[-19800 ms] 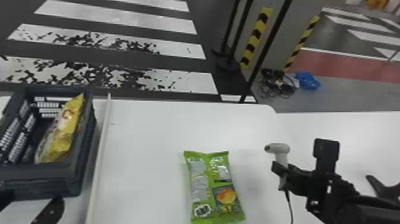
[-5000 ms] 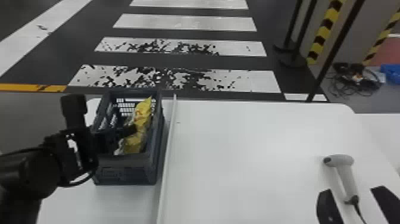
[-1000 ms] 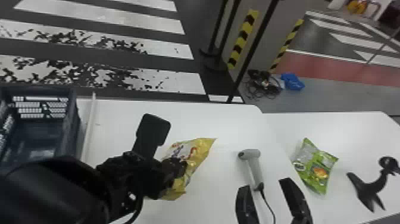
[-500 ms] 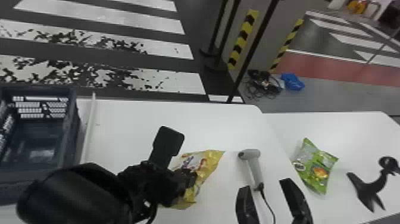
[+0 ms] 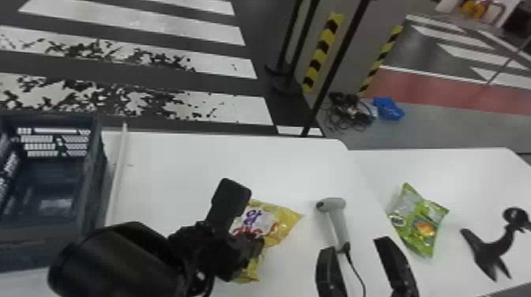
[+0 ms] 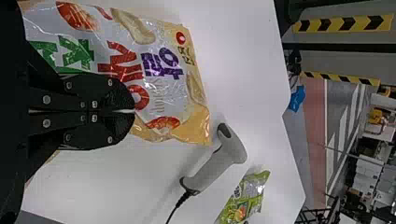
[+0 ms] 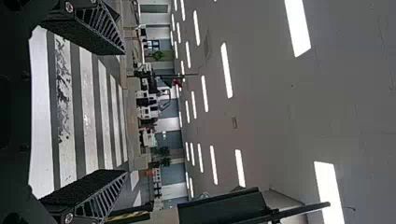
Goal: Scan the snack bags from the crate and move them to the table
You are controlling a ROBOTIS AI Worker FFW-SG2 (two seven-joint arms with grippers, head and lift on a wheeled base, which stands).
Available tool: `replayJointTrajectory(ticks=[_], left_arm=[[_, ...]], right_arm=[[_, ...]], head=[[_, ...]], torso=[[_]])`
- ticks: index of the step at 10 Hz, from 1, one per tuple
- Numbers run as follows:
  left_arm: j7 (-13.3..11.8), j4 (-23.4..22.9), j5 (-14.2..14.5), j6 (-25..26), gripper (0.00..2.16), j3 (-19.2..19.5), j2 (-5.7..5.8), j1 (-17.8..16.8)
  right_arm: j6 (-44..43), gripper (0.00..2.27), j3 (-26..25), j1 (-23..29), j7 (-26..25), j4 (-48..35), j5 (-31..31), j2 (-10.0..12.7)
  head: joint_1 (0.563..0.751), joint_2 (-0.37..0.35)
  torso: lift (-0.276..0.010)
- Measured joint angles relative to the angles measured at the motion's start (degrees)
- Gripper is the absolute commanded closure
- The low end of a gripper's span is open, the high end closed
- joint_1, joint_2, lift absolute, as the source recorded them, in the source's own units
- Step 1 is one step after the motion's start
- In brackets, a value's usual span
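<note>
Presently, the left pincer (image 5: pixel 253 243) was clenched on the yellow snack bag (image 5: pixel 282 221), over the white desk (image 5: pixel 177 170) between the crate (image 5: pixel 93 177) and the scanner (image 5: pixel 337 221). The green snack bag (image 5: pixel 420 225) lay to the scanner's right. The right pincer (image 5: pixel 354 244) was released, its fingers apart near the scanner's cord (image 5: pixel 356 272).

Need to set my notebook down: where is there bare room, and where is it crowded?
Bare table runs from the pale strip to the scanner, between the far edge and the yellow bag. Another: beyond the green bag. Crowded: around the left claw, scanner and right claw.
</note>
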Motion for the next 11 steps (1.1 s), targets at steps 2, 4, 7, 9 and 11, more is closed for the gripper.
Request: replayJointTrajectory(ticks=[2, 4, 7, 9, 11], left_arm=[[1.39, -0.02, -0.24, -1.98, 0.67, -2.00, 0.00, -0.01], [0.40, -0.49, -0.27, -2.43, 0.00, -1.97, 0.00, 0.05], [0.10, -2.23, -0.06, -2.96, 0.03, -1.07, 0.00, 1.44], [0.26, -5.81, -0.05, -2.91, 0.03, 0.15, 0.00, 3.43], [0.67, -9.92, -0.16, -2.54, 0.03, 2.83, 0.00, 5.22]], right_arm=[[0.00, 0.09, -0.01, -0.09, 0.00, 0.00, 0.00, -0.07], [0.00, 0.09, -0.01, -0.12, 0.00, 0.00, 0.00, -0.09], [0.00, 0.09, -0.01, -0.15, 0.00, -0.06, 0.00, -0.13], [0.00, 0.09, 0.09, -0.21, 0.00, -0.12, 0.00, -0.10], [0.06, 0.09, 0.20, -0.30, 0.00, -0.18, 0.05, -0.10]], head=[[0.695, -0.350], [0.695, -0.350], [0.695, -0.350], [0.695, -0.350], [0.695, -0.350]], torso=[[-0.095], [-0.095], [-0.095], [-0.095], [-0.095]])
